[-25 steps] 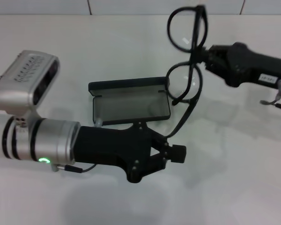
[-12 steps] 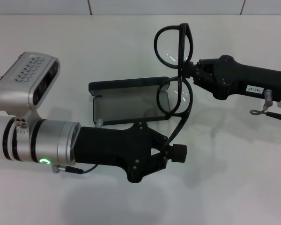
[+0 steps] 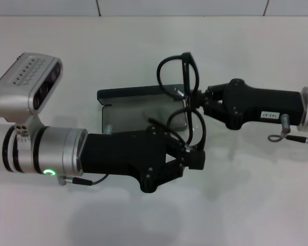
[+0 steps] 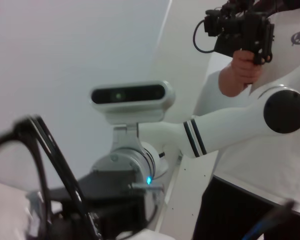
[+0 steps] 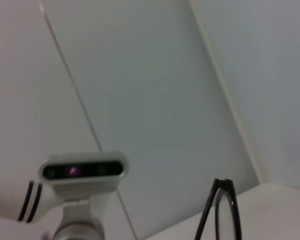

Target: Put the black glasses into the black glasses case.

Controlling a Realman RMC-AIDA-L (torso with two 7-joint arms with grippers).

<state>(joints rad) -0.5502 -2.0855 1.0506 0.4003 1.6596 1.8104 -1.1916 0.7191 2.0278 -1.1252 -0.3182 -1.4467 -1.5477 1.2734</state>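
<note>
1. Black glasses hang in the air over the right end of the open black glasses case, with the frame turned edge-up, one lens above the other and the temple arms trailing down toward the near side.
2. Pinched on the frame's bridge, the right gripper reaches in from the right, its fingers closed on the glasses.
3. Grey lining shows inside the case, which lies flat on the white table with its lid folded back on the far side.
4. Just in front of the case, the left gripper comes in from the left; a temple arm runs down to its fingertips, but whether it grips that arm or merely lies against it cannot be told.
5. Seen from the left wrist, the glasses frame sits close in the foreground, and a person in white stands behind the robot holding a dark handheld device.
</note>
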